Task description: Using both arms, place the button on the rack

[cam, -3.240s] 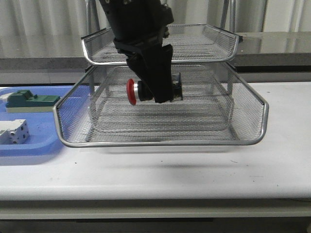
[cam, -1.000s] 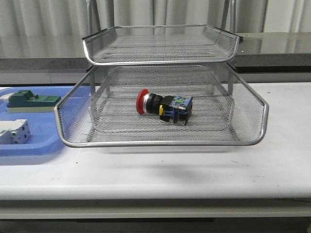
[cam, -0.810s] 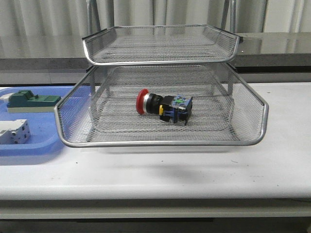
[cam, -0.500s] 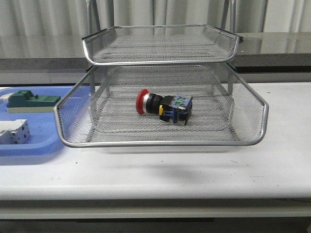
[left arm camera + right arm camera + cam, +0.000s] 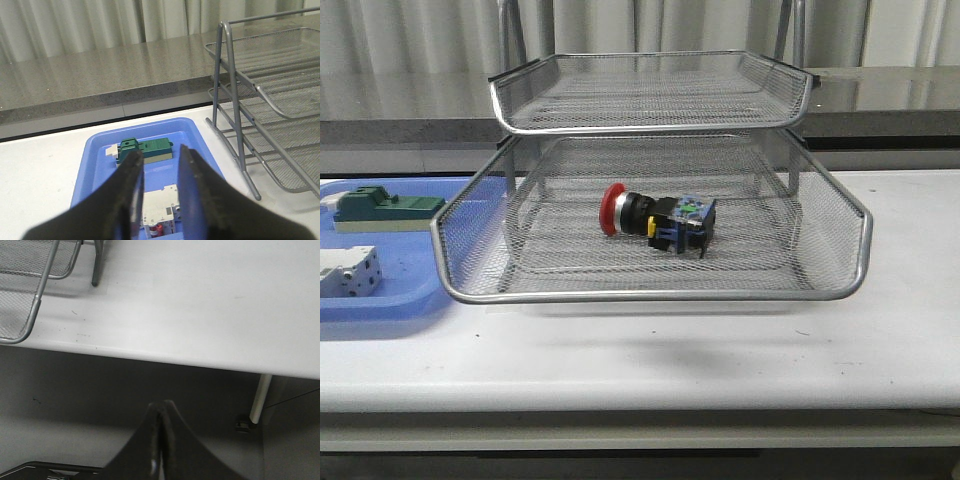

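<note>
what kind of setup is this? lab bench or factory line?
Likely a lab test bench: a plain white table, a curtained backdrop, a wire rack and a blue tray of electrical parts.

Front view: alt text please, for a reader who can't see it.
A red-capped button lies on its side in the lower tray of a wire-mesh rack on a white table. A blue tray with parts sits left; no arms visible.

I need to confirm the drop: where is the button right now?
In the front view, the button lies on its side near the middle of the rack's lower visible tray, red cap pointing left, with no gripper near it.
</note>
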You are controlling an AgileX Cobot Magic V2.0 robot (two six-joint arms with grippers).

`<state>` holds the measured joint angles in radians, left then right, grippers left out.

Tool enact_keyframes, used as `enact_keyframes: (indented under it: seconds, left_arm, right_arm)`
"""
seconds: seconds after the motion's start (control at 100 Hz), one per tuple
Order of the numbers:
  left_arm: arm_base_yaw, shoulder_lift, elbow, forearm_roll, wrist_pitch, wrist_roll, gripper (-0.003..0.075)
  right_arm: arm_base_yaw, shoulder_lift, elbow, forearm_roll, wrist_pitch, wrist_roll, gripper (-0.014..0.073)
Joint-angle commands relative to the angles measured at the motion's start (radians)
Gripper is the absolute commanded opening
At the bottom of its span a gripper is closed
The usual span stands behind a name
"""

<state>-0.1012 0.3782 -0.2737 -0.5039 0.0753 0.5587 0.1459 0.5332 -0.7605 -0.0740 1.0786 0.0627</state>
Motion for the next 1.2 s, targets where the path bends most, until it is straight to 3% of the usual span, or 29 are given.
enact_keyframes:
  seconds: [0.0, 0.05, 0.41, 0.83, 1.19]
  left_arm:
    - [0.003, 0.003, -0.029, -0.013, -0.075, -0.008, 0.0029]
    - [0.003, 0.003, -0.029, -0.013, -0.075, -0.008, -0.002]
    - [0.003, 0.003, -0.029, -0.013, -0.075, -0.008, -0.002]
    - [0.003, 0.003, -0.029, -0.013, -0.075, -0.008, -0.002]
    - [0.003, 0.003, -0.029, -0.013, -0.075, -0.008, -0.002]
  right_arm:
    - [-0.004, 0.003, -0.031, -0.014, -0.053, -0.002, -0.0068]
    - [-0.004, 0.003, -0.031, -0.014, -0.053, -0.002, -0.0068]
    - [-0.004, 0.003, -0.031, -0.004, -0.064, -0.002, -0.0068]
    - [-0.004, 0.076, -0.031, 0.29, -0.096, -0.004, -0.0068]
    - [0.0, 0.3, -0.031, 0.471, -0.109, -0.286, -0.0067]
